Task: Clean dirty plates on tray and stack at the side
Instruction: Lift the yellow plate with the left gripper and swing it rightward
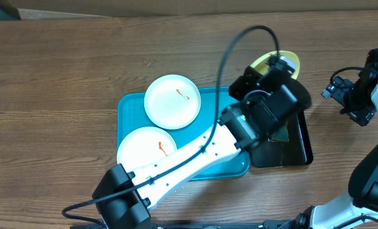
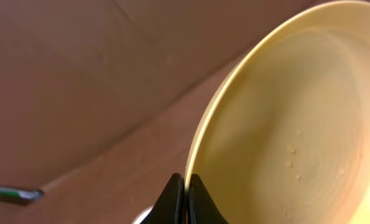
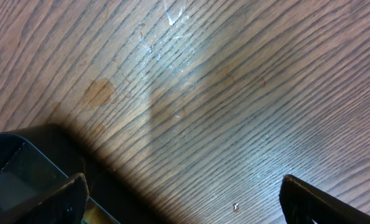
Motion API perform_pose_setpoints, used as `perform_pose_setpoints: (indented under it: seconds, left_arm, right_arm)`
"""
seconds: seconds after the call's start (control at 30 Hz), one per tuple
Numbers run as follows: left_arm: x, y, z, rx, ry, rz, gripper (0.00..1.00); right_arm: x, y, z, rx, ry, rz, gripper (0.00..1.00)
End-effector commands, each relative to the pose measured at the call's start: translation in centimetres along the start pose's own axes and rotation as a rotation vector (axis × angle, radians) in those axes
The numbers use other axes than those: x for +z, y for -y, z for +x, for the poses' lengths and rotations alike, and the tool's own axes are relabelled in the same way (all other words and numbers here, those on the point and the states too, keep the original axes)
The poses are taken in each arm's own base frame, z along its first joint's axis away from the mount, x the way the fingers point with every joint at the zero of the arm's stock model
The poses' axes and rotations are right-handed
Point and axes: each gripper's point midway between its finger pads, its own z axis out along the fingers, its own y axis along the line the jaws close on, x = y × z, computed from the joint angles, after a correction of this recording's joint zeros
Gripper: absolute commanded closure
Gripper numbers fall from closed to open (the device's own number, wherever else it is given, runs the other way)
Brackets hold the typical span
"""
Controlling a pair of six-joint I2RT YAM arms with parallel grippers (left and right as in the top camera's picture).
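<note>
your left fingers (image 2: 175, 199) are pinching the yellow plate (image 2: 296, 124) by its rim only, near the black tray (image 1: 300, 149), off the teal tray (image 1: 128, 108). it could be pivoting and slipping out. your right fingers (image 3: 315, 202) are hanging wide, empty, over the desk (image 3: 234, 93), well apart.

A teal tray (image 1: 130, 109) lies at the middle of the table (image 1: 61, 76). It carries a far white plate (image 1: 172, 101) at its 12 o'clock side and a near white plate (image 1: 144, 149) at its 7 o'clock corner. Each has a small orange smear. The left arm (image 1: 195, 152) reaches from 7 o'clock across the tray toward 2 o'clock, its wrist over a black tray (image 1: 303, 149). A yellow-green plate (image 1: 260, 62) shows just beyond the wrist. The right arm (image 1: 366, 95) stands at 3 o'clock.
</note>
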Motion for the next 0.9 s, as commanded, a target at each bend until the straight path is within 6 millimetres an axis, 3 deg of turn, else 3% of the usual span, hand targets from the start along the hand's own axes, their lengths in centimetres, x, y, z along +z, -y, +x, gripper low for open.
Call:
perform_pose_setpoints:
  seconds: [0.0, 0.2, 0.67, 0.77, 0.87]
  left_arm:
    - [-1.3, -1.4, -2.0, 0.102, 0.048, -0.127, 0.96]
    - [-2.4, -2.3, -4.2, 0.121, 0.107, -0.204, 0.96]
    - [-2.1, -2.5, -4.4, 0.055, 0.117, -0.198, 0.96]
    - [-1.7, -0.7, -3.5, 0.011, 0.106, -0.093, 0.96]
    - [-1.5, 4.3, -1.0, -0.074, 0.023, 0.205, 0.96]
  right_arm:
    - [-1.1, -0.5, -0.9, -0.001, 0.040, -0.016, 0.00]
    - [-1.1, -0.5, -0.9, -0.001, 0.040, -0.016, 0.00]
    - [-1.1, -0.5, -0.9, -0.001, 0.040, -0.016, 0.00]
    - [-1.1, -0.5, -0.9, -0.001, 0.040, -0.016, 0.00]
    - [-1.1, -0.5, -0.9, -0.001, 0.040, -0.016, 0.00]
